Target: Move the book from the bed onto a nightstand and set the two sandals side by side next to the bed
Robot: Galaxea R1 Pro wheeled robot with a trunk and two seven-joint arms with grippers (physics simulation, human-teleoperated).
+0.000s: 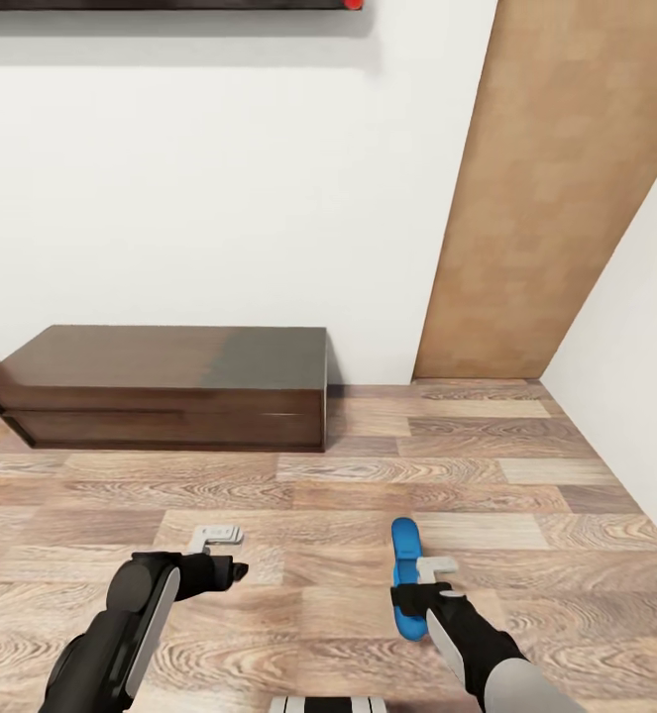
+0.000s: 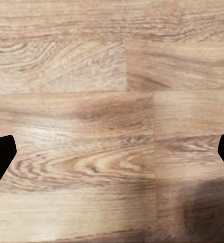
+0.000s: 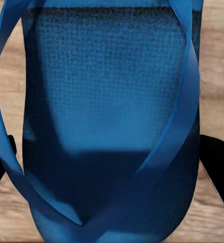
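Showing the bedroom corner from the head view: white wall (image 1: 219, 178), a tan wood panel (image 1: 546, 198) standing upright on the right, and wood-plank floor (image 1: 298, 475) running forward to the robot. Against the wall sits a long low dark cabinet (image 1: 169, 386), closed at the front; nothing lies on its top.

Right of centre is one blue sandal (image 1: 404, 555), its length running away from the robot. The right gripper (image 1: 429, 584) is over it; in the right wrist view the sole and straps (image 3: 112, 101) lie between the two dark fingertips, which stand at either edge of the sandal. Whether they already pinch it cannot be told.

The left gripper (image 1: 219, 555) hovers over bare floor, jaws spread, with nothing between the tips (image 2: 0, 157) seen in the left wrist view.

Step in hand, as judged: carrying the first sandal. The next move calls for carrying it to the bedside.
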